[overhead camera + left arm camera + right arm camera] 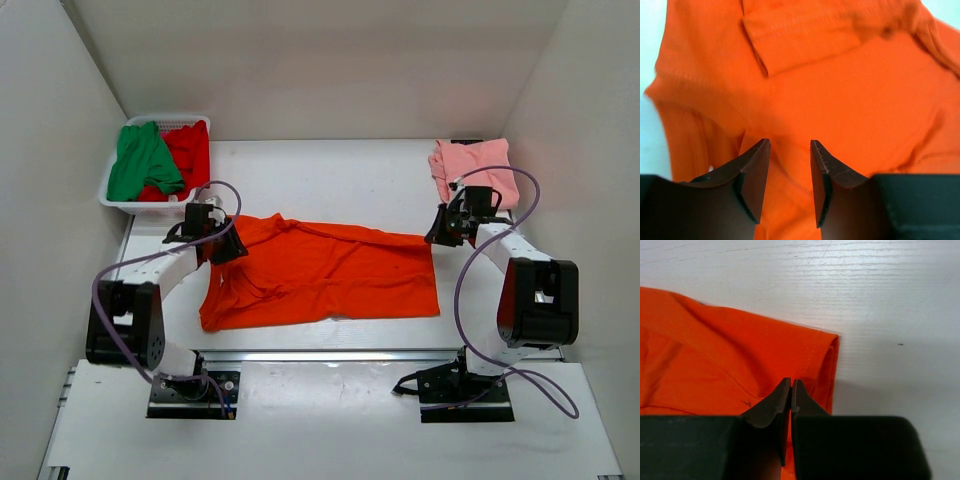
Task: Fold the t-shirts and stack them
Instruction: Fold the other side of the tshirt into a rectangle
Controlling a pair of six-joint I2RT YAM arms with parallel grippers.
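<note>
Hidden / unclear first:
- Left wrist view is soft. The orange shirt (840, 90) fills nearly all of it and is cut off on every side, so I can't tell which part of the garment is which beyond a stitched, folded-over flap ahead of the left tool (787, 170).
- Right wrist view only shows one hemmed corner of the shirt (715, 365). The rest runs off to the tool's left.
- In the top view both tools are mostly masked by their own wrists and cables.
- Green shirt (140, 160) and red shirt (190, 150) are bunched in the basket (110, 198), beyond the left tool. Their shape is not readable.

Tools:
- Left tool (225, 245): jaws apart, orange cloth visible through the gap and below it, nothing pinched.
- Right tool (791, 385): jaws pressed together just inside the hem corner. A sliver of orange shows between the fingers lower down, so it looks clamped on the cloth.

Orange shirt (320, 275):
- It is spread on the worktop (340, 170) between the two tools, roughly flat, bright orange, with a few creases.
- The far edge runs from the left tool across to a point at the right tool (437, 232).
- The end by the left tool is rumpled.

Pink shirt (475, 165) is folded on the worktop, just beyond the right tool.
</note>
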